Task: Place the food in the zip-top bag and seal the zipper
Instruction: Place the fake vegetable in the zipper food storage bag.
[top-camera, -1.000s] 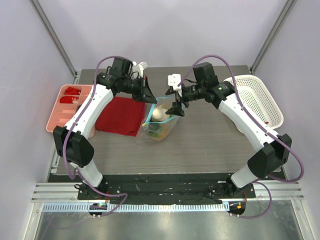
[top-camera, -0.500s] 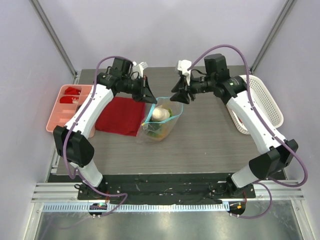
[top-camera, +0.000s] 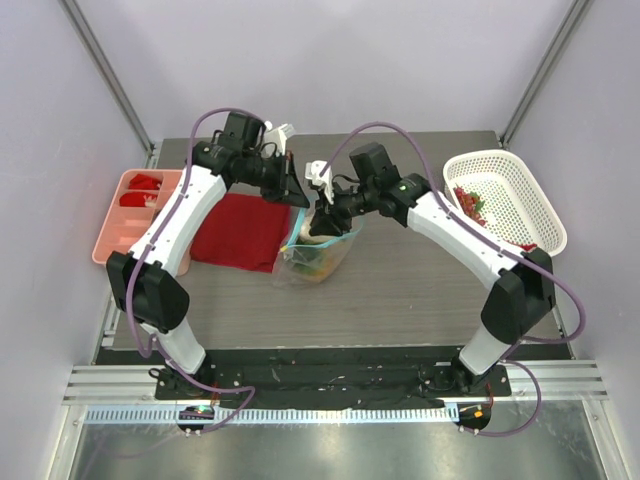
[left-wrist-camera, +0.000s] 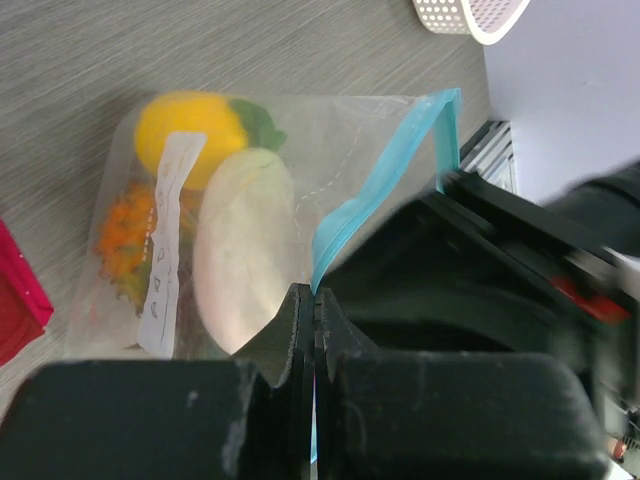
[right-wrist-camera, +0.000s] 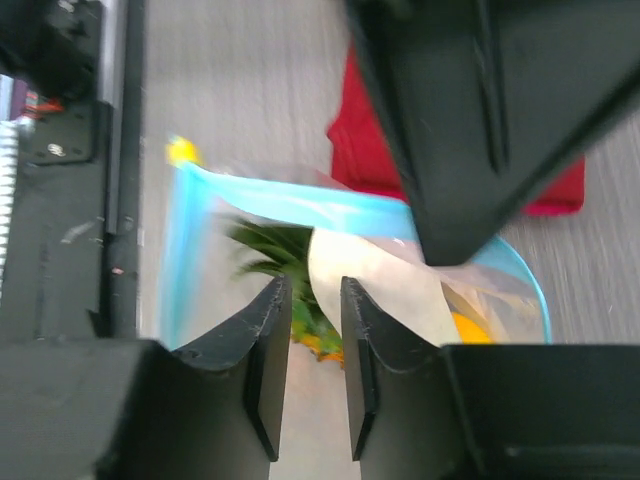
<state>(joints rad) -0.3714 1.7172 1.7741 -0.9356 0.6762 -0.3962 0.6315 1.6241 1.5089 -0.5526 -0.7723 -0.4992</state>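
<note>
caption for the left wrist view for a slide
Left hand pinching the teal zipper strip of a clear plastic zip-top bag holding a cream-white toy radish and yellow-orange toy fruit

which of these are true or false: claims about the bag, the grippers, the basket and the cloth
1. The left gripper is shut on the zipper. True.
2. The zip-top bag is empty. False: a radish and a yellow-orange fruit lie inside it.
3. The white basket sits on the left arm's side. False: it is on the right arm's side; the pink tray is on the left.
4. The red cloth lies beside the bag, on the left arm's side. True.
5. The right gripper grips the red cloth. False: it hangs over the bag's mouth, jaws slightly apart.
</note>
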